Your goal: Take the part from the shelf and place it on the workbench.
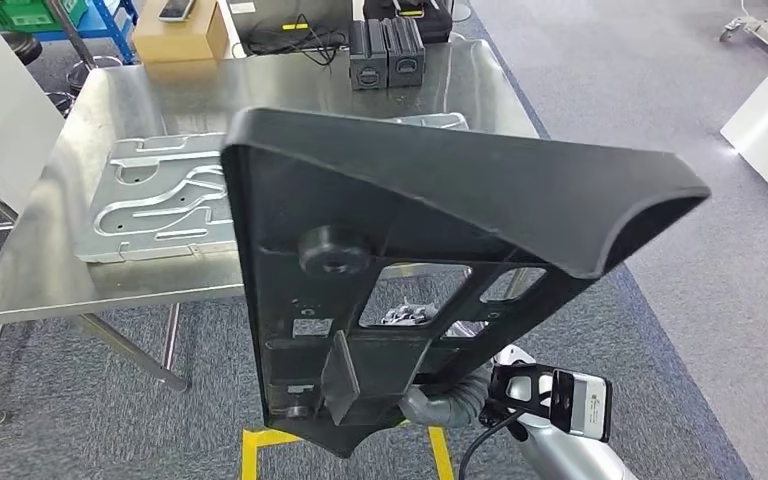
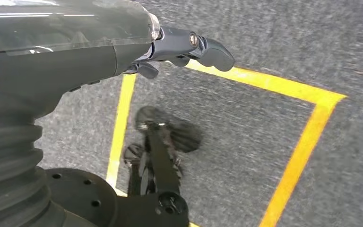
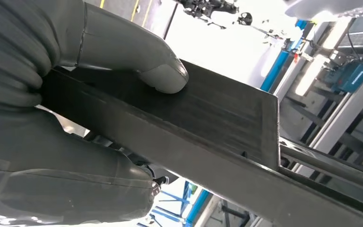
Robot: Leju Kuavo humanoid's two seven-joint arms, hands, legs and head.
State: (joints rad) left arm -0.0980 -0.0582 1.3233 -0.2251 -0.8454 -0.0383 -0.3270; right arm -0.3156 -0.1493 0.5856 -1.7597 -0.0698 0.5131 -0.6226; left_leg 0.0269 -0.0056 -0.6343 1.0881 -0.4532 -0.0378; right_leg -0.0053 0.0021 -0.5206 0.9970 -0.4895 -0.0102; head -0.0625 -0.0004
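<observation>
Black plastic part is up in the air, tilted, long axis running from low near the robot up and right; it hangs in front of and above the near edge of the steel workbench. Right hand clamps its lower edge, thumb pressed flat on the face. Bench lies forward and left of that hand, stamped metal panel already on it. Left hand hangs over the floor, holding nothing, fingers open and extended; view is blurred.

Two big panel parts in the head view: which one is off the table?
The black plastic part, which the right hand grips and holds up in front of the camera. The silver metal panel lies flat on the steel workbench.
</observation>
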